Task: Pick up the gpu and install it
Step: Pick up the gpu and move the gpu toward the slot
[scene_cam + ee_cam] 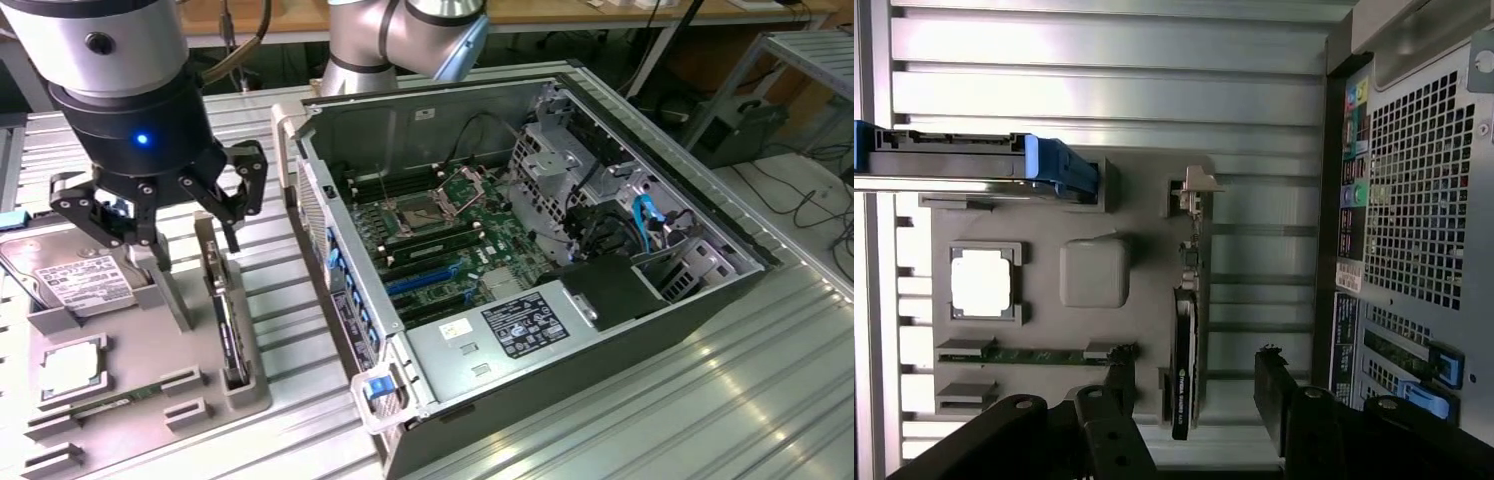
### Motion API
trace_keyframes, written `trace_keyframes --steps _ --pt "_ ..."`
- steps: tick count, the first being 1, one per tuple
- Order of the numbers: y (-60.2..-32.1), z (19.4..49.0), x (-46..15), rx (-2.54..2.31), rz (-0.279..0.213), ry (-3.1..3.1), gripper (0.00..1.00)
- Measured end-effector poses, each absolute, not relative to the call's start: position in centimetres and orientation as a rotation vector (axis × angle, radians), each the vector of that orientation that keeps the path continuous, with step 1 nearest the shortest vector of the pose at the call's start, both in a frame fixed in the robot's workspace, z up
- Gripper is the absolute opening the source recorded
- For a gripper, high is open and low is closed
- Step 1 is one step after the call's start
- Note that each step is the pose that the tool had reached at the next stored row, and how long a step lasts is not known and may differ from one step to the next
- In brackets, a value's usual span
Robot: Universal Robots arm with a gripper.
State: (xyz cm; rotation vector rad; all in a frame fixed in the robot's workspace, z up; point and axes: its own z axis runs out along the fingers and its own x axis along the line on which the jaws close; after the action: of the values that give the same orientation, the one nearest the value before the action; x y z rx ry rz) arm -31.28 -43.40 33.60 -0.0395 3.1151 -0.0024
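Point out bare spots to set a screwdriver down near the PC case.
Free: ribbed metal table on the exterior view's right of the open black computer case. Crowded: grey parts tray, the hand above its thin dark gpu card.

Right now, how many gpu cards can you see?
1. The gpu stands on edge in the grey holder, under the open fingers. The computer case may hide more.

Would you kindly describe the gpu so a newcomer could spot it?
Find the grey moulded holder tray beside the open dark computer case. On the tray's edge nearest the case, the gpu is the thin dark circuit card standing on edge, unlike the boxy silver hard drive.
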Motion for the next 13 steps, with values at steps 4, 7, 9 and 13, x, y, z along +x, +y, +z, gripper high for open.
trace_keyframes --steps 4,7,9,13 --pt "-44.0 33.2 -31.3 -0.040 -0.002 3.115 0.60" --pt "-44.2 33.0 -31.3 -0.040 -0.002 3.115 0.60" --pt "-44.2 32.6 -31.3 -0.040 -0.002 3.115 0.60" --pt "-44.3 31.9 -31.3 -0.039 -0.002 3.115 0.60"
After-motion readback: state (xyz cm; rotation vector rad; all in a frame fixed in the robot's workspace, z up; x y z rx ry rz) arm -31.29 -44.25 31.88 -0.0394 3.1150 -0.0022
